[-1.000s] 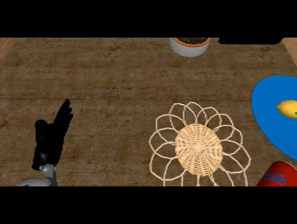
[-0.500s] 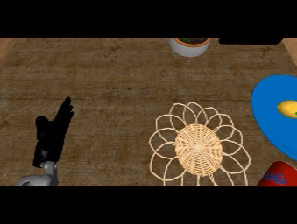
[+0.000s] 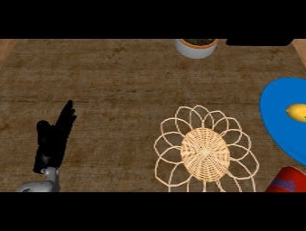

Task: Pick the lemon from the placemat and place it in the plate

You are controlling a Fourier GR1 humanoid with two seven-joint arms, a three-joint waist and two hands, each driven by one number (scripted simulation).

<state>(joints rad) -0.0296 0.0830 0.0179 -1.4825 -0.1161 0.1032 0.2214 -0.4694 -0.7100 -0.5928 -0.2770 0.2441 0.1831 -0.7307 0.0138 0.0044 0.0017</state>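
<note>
Head view: the counter [image 3: 115, 81] has a rough, brown, fibrous-looking top, with smoother wooden strips along its left and right edges. Low at the left, the left hand [image 3: 52, 137] is black and narrow, seen edge-on above a grey forearm. Its fingers are straight and released, pointing up the view, and they grasp nothing.

The plate [image 3: 205, 153] lies right of the middle, low in the view. It is pale wicker, with a tightly woven oval centre ringed by open looped petals, like a flower.

At the right edge is the placemat [image 3: 285, 135], smooth, bright blue and rounded, partly cut off by the frame. The lemon [image 3: 300, 111] lies on it, in the upper part: yellow, oval, with a small green leaf at its lower right. It is apart from the plate and well apart from the left hand.

A red rounded thing [image 3: 289, 180] with blue lettering sits just below the placemat, at the lower right.

At the top edge stands a pale round pot [image 3: 197, 47] with dark filling; what the filling is I cannot tell. A flat black shape [image 3: 258, 42] lies to its right.
</note>
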